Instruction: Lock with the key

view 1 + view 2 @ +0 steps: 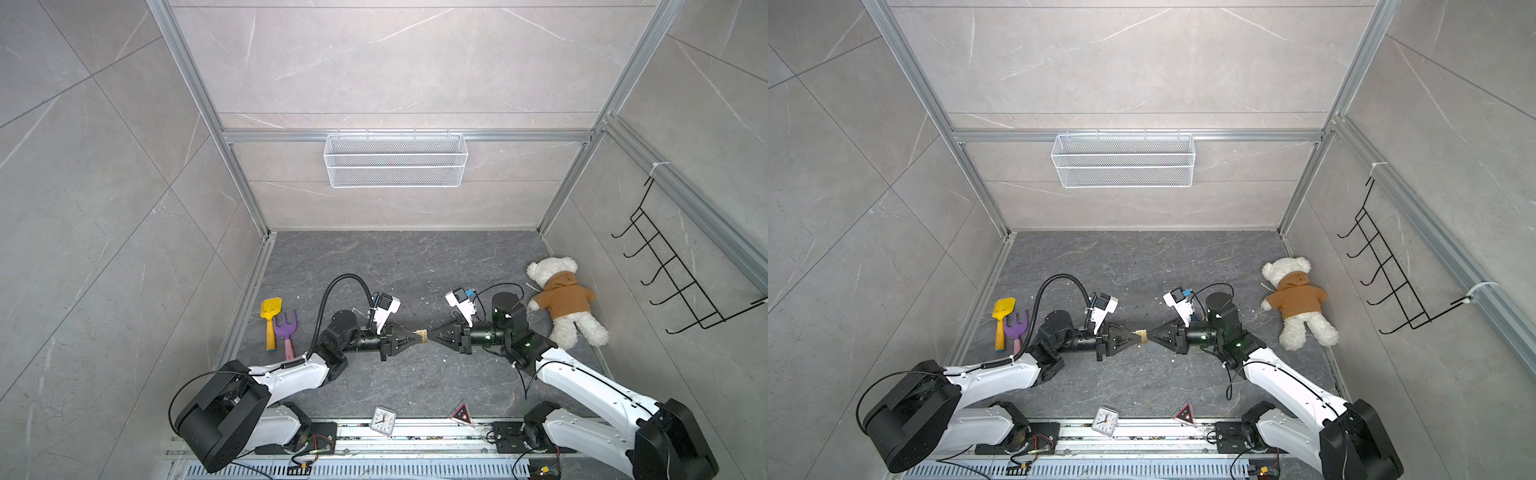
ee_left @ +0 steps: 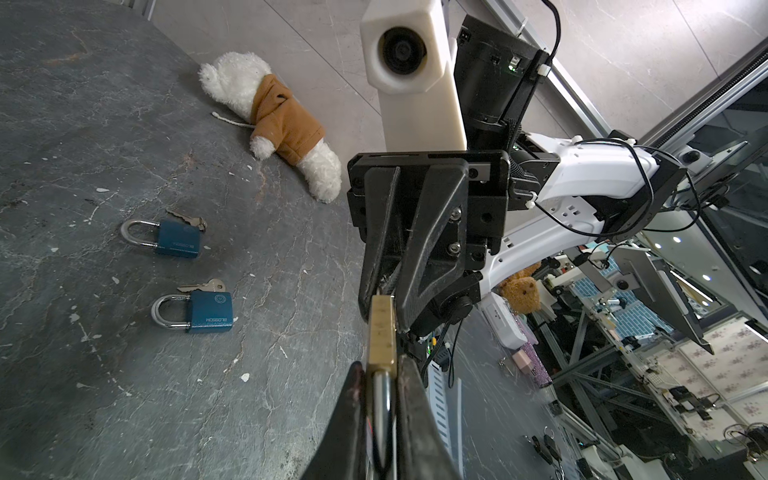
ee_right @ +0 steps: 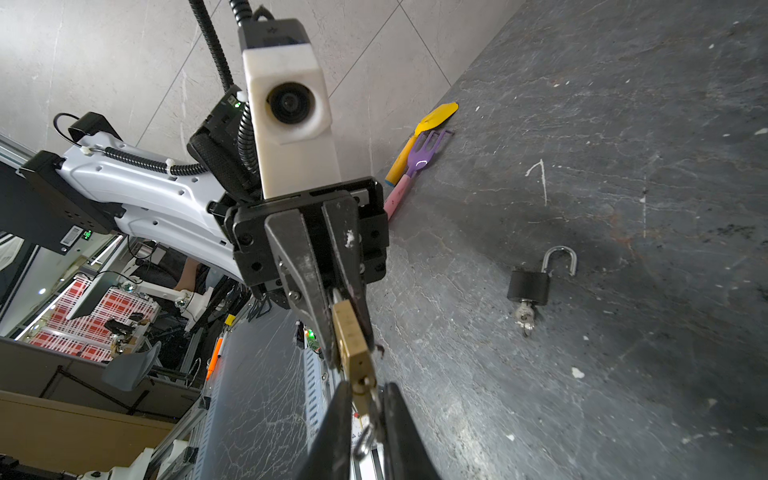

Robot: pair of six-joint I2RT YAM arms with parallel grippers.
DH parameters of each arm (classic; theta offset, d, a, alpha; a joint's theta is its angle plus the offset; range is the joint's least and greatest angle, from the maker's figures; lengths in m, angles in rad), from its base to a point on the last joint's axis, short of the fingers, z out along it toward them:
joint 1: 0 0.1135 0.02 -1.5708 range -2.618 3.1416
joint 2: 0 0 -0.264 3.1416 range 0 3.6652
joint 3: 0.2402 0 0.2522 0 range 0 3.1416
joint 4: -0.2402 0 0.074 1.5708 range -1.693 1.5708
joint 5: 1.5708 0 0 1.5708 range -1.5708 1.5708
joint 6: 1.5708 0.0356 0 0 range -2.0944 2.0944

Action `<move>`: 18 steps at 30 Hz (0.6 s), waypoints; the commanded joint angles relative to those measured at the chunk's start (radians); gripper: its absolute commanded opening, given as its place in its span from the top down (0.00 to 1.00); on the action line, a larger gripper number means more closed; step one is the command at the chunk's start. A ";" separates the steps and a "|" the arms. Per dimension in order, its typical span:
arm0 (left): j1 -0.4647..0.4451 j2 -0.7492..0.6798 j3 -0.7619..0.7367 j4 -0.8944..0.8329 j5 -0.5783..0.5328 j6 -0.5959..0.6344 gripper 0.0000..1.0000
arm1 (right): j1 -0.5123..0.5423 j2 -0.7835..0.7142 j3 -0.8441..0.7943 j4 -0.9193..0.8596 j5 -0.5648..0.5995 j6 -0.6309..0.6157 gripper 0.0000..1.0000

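The left gripper (image 1: pixel 414 335) is squeezed tight on the loop end of a small brass padlock (image 2: pixel 382 328). It holds the padlock sideways in the air above the dark grey stone table (image 1: pixel 415 257). The right gripper (image 1: pixel 431 335) points at it from the other side, tip to tip. Its fingers (image 3: pixel 403 428) are pressed in around the little silver key (image 3: pixel 369 399) that sticks out of the bottom of the padlock. It looks like a real pinch, but the key is partly hidden between the fingers. So the padlock hangs over the middle of the table, between the two arms. Down on the table lies a blue square padlock (image 2: pixel 178 243) with its shiny loop closed, and a second blue padlock (image 2: pixel 210 311) lies near it, also closed. Each has a silver key lying just beside it. A black padlock (image 3: pixel 530 286) lies flat with its loop open and a key in its bottom. By the left wall a yellow toy shovel (image 1: pixel 271 309) and a purple toy rake (image 1: pixel 286 326) lie side by side. By the right wall lies a white teddy bear in a brown hoodie (image 1: pixel 561 299). At the front edge sit a small white alarm clock (image 1: pixel 383 420) and a red and black triangle (image 1: pixel 462 414). A white wire basket (image 1: pixel 395 160) hangs on the back wall, and a black wire hook rack (image 1: pixel 673 270) hangs on the right wall.
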State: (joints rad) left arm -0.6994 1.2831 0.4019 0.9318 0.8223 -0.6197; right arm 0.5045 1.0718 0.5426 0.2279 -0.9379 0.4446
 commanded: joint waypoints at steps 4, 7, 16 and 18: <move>0.005 0.000 0.039 0.076 0.012 0.002 1.00 | 0.002 -0.012 0.005 0.013 -0.025 -0.004 0.94; 0.005 0.000 0.038 0.073 0.007 0.004 1.00 | 0.002 -0.018 0.003 0.011 -0.025 -0.004 0.99; 0.008 0.008 0.026 0.081 -0.013 0.013 1.00 | 0.002 -0.049 -0.026 0.050 -0.041 0.010 1.00; 0.013 0.011 0.018 0.099 -0.018 -0.001 1.00 | 0.000 -0.054 -0.039 0.073 -0.043 0.019 1.00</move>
State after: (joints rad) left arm -0.7006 1.2842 0.4019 0.9527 0.8268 -0.6216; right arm 0.5034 1.0447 0.5236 0.2451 -0.9363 0.4519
